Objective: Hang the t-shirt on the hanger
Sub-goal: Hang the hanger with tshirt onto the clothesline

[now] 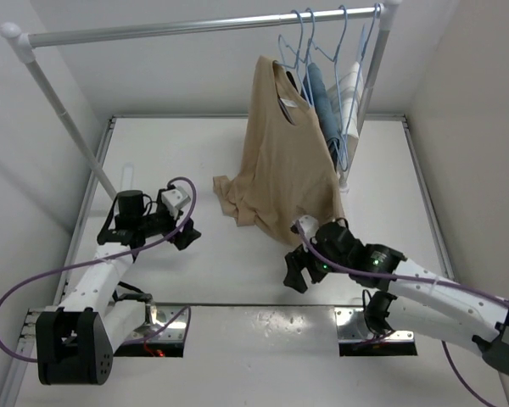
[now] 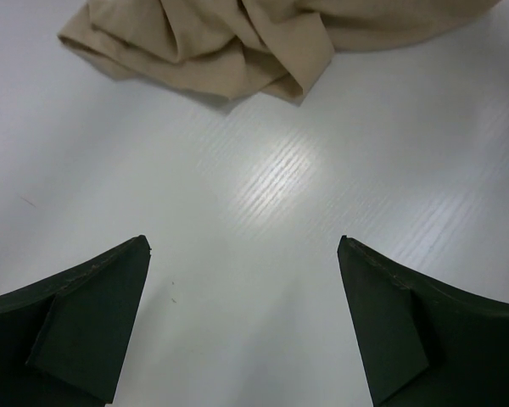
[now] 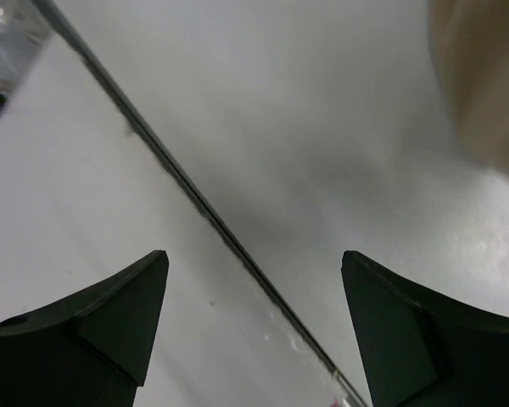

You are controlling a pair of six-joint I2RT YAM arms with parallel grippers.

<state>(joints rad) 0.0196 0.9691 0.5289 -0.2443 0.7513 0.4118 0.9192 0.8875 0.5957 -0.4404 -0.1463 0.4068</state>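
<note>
**T-shirt hung at rail; both pincers wide**

- T-shirt (image 1: 280, 161): tan, hanging from the light-blue hanger (image 1: 299, 42) on the rail (image 1: 153, 30). Its lower part lies crumpled on the white bench (image 1: 237, 280).
- Left pincer (image 1: 183, 231): jaws wide, holding nothing, near the crumpled hem.
- Right pincer (image 1: 295, 273): jaws wide, holding nothing, just beside the hem on its near side.

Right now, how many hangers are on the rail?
4, all at the rail's right end: the hanger carrying the t-shirt, one above the blue garment, two nearer the post. Others may be hidden.
</note>
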